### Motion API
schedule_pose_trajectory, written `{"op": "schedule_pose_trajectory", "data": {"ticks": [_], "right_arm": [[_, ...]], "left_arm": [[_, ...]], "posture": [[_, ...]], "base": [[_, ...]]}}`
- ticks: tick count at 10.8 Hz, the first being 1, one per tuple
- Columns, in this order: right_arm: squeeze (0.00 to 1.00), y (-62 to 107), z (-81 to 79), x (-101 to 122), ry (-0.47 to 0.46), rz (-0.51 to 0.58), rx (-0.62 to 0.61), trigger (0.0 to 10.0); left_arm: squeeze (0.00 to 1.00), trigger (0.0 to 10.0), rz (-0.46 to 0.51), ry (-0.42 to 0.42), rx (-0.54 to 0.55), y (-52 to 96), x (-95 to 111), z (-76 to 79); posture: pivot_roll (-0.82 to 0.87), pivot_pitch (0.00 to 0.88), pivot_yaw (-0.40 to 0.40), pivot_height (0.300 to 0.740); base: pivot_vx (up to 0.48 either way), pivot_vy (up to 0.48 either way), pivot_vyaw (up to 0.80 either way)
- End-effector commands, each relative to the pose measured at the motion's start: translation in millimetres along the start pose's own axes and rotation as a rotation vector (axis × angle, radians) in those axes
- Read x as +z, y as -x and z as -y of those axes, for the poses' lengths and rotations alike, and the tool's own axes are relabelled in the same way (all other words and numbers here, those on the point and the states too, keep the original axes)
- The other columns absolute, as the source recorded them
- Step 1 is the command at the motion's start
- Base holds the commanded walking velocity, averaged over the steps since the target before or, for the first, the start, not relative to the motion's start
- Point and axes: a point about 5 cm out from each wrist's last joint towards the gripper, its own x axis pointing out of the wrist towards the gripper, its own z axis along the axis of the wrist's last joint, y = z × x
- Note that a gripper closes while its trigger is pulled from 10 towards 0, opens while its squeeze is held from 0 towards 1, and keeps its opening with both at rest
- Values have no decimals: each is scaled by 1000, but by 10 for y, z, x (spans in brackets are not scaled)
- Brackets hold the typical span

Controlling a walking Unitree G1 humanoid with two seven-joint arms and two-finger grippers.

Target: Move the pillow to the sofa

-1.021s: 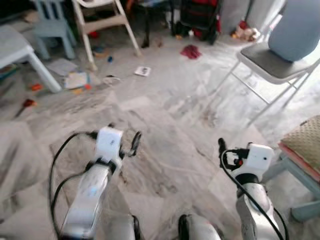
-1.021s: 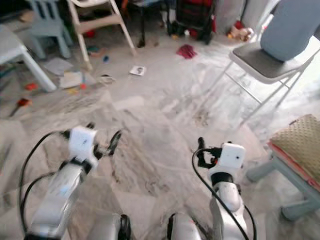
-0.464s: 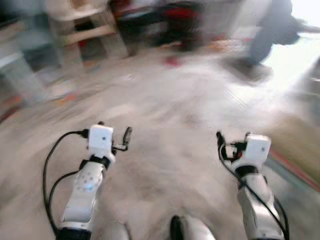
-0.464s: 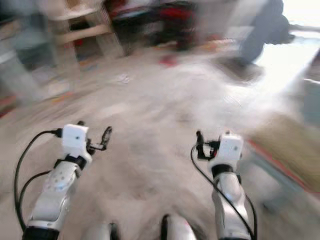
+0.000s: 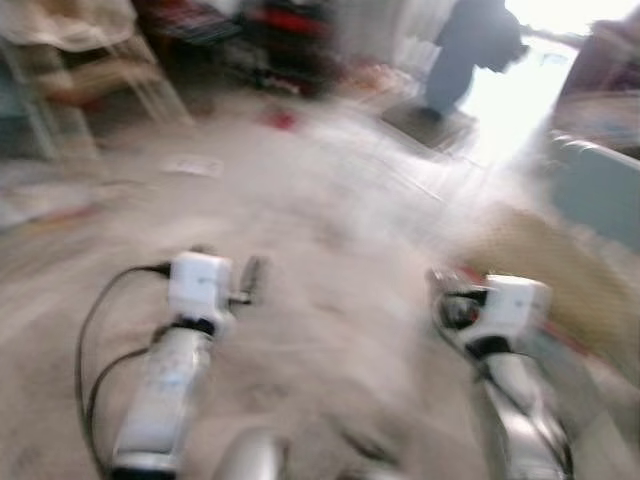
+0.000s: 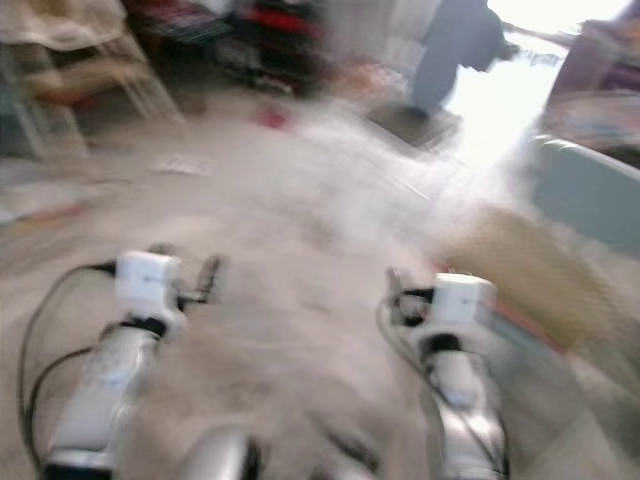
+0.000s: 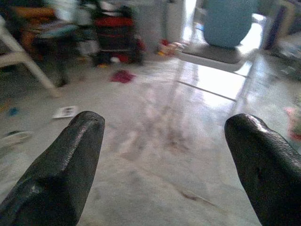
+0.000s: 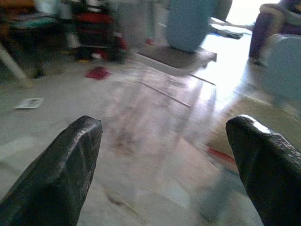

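The pale blue pillow stands upright on the seat of a grey folding chair, across the marble floor ahead of me; the right wrist view also has the pillow. In the blurred eye views it is a dark backlit shape. My left gripper and right gripper are held out low in front of me, far short of the chair. Both are open and hold nothing, with their fingers spread wide. The pale blue plastic backrest of a small chair is at the right.
A low stool with a tan woven top stands close by my right arm. A white wooden chair, dark red-and-black furniture, a red cloth and papers lie to the left and back.
The whole view has swung to the right and blurred as I turn, bringing the pale blue plastic backrest into sight. Both arms keep the same pose with fingers spread.
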Motion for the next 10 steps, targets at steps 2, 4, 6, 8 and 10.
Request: {"op": "schedule_pose_trajectory", "data": {"ticks": [2, 4, 6, 8, 10], "right_arm": [[0, 48, 120, 17, 17, -4, -36, 10000], [0, 79, 126, 28, 16, -7, -40, 10000], [0, 119, 129, -3, 13, -20, -43, 10000], [0, 131, 125, 3, 10, -24, -42, 10000], [0, 113, 128, 32, 20, -16, -40, 10000]], "left_arm": [[0, 10000, 9, 19, -35, -11, 44, 99], [0, 10000, 3, 30, -48, 27, 50, 115], [0, 10000, -14, 37, -54, 80, 24, 125], [0, 10000, -18, 42, -60, 90, 41, 129], [0, 10000, -34, 36, -39, 80, 50, 89]], "posture": [[-23, 130, -47, 740], [-26, 153, -49, 740], [-25, 157, -46, 740], [-24, 163, -45, 740], [-25, 173, -43, 740]], "base": [[285, 0, -800], [306, 0, -800], [326, 0, -800], [343, 0, -800], [364, 159, 0]]}}
